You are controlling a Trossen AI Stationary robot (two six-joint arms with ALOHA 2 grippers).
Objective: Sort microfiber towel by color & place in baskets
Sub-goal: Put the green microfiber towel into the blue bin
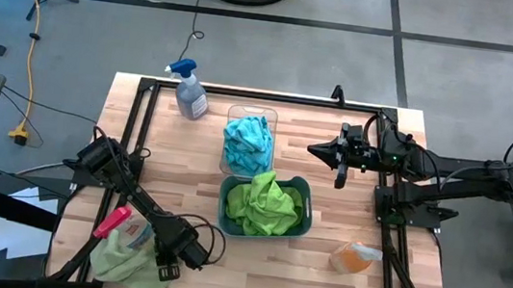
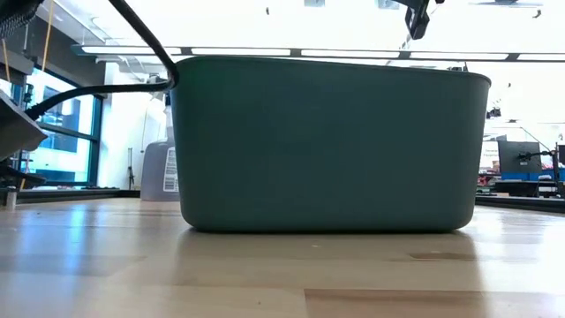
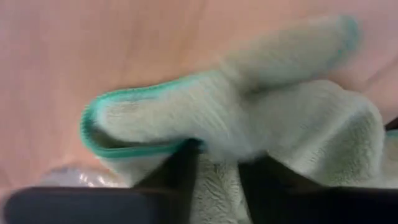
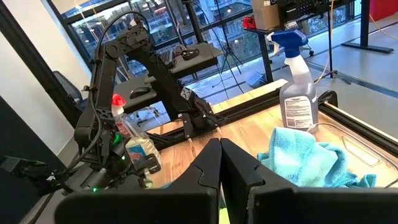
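Note:
A lime green towel (image 1: 122,262) with a teal hem lies on the table near the front left corner. My left gripper (image 1: 168,270) is low at its right end and closing on it; the towel fills the left wrist view (image 3: 249,124). My right gripper (image 1: 319,151) is shut and empty, held above the table just right of the clear bin (image 1: 274,117). That bin holds turquoise towels (image 1: 249,143). The dark teal bin (image 1: 308,194) holds lime green towels (image 1: 266,206). My left gripper has a bunched fold of the lime green towel (image 3: 217,168) between its two fingers (image 3: 180,177). The hemmed edge (image 3: 124,149) curls just past the fingertips. The rest of the towel lies on the table.
A spray bottle (image 1: 188,90) stands at the far left by the clear bin. A pink-topped bottle is beside the loose towel. An orange object (image 1: 355,258) lies front right. The dark teal bin (image 2: 327,141) fills the low view.

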